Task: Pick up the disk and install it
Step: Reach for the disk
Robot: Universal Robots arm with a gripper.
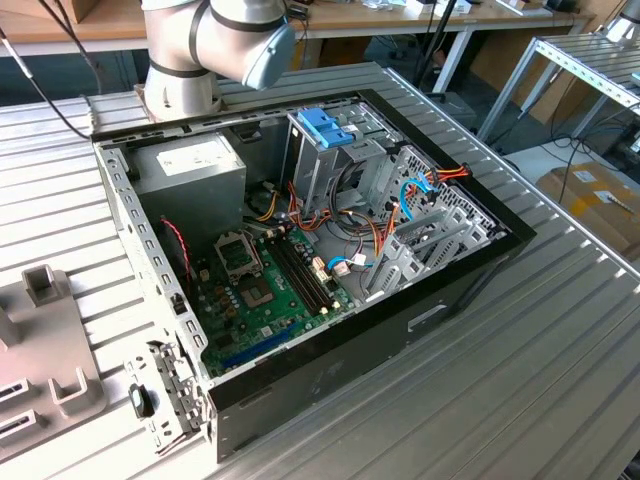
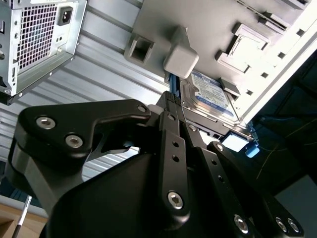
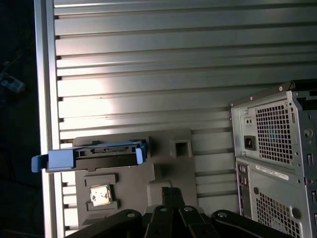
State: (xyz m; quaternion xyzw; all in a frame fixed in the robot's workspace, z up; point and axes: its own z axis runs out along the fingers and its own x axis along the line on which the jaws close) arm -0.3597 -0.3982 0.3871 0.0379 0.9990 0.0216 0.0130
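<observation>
I see the exterior view evenly and brightly lit, with soft shade inside the open computer case (image 1: pixel 330 375). The first wrist view gives me a washed-out glare patch on the ribbed table (image 3: pixel 94 101), dark beyond its edge. In the second wrist view the gripper (image 2: pixel 171 96) is a shadowed black mass against the bright grey fixture (image 2: pixel 163 25).

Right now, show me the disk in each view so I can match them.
Second wrist view: the disk, label showing, on the grey fixture plate.
First wrist view: the disk, connector edge showing, on the plate's side away from the computer case.
Exterior view: the plate at the exterior view's left, beside the case.
Shared landmark: the plate.
</observation>
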